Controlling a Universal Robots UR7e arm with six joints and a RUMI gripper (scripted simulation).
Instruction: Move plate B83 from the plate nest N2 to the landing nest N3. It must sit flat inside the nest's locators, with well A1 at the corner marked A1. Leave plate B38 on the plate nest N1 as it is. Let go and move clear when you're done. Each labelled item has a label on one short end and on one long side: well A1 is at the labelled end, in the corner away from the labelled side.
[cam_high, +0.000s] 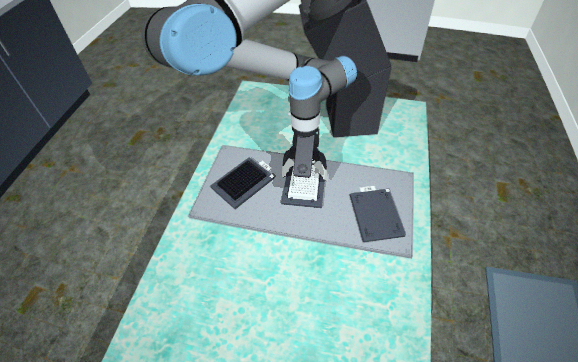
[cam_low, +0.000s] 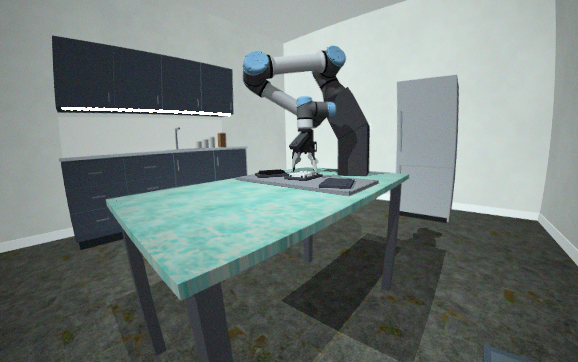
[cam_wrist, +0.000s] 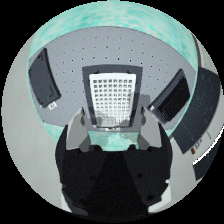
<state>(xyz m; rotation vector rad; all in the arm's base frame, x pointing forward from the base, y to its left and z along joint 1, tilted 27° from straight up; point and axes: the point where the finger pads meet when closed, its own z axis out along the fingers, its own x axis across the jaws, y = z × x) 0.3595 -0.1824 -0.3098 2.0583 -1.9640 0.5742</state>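
Observation:
A white well plate (cam_high: 305, 187) lies flat in the dark middle nest (cam_high: 302, 196) on the grey baseplate (cam_high: 305, 210). My gripper (cam_high: 304, 172) is open just above the plate's far short end, with one finger on each side of it. In the wrist view the fingers straddle the near end of the white plate (cam_wrist: 112, 99) with a small gap on each side. A black well plate (cam_high: 243, 178) sits in the left nest, turned at an angle. The right nest (cam_high: 376, 216) is empty. The labels are too small to read.
The arm's dark pedestal (cam_high: 357, 95) stands behind the baseplate. In the exterior view the gripper (cam_low: 304, 160) hangs over the white plate (cam_low: 302, 175), between the black plate (cam_low: 270, 173) and the empty nest (cam_low: 337, 183).

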